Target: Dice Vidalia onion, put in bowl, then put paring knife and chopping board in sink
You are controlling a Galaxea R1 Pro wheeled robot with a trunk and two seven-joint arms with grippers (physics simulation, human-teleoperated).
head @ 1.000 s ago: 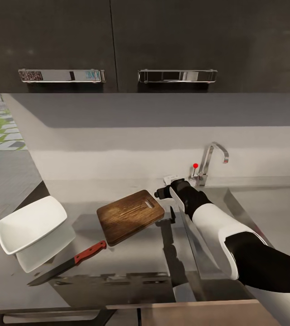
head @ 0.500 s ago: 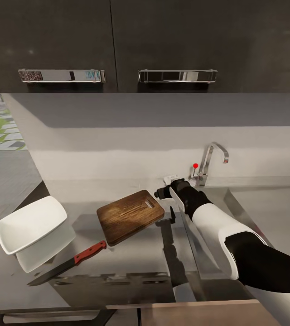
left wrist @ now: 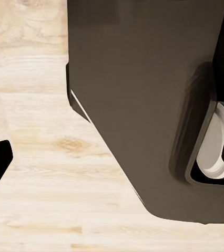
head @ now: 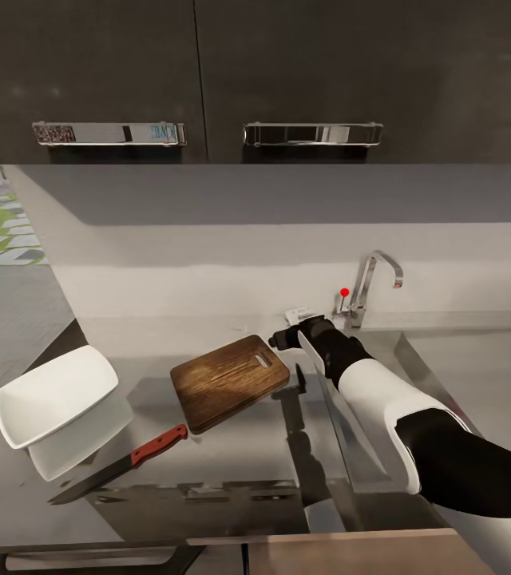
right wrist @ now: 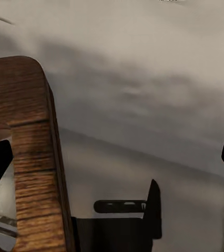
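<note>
boards: one [head: 229, 381], at the counter's [head: 231, 447] centre
knives: one [head: 120, 465], at 7 o'clock of the board
bowls: one [head: 56, 395], at 9 o'clock of the board
faucets: one [head: 371, 283], at 2 o'clock of the board
cabinet handles: two [head: 108, 132] [head: 313, 133], at 12 o'clock
arms: one [head: 391, 411], at 4 o'clock

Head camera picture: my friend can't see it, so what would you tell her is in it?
The robot's right gripper reaches beside the handle end of a brown chopping board on a grey countertop. A red-handled paring knife and white bowl lie left of it; a faucet stands behind.
</note>
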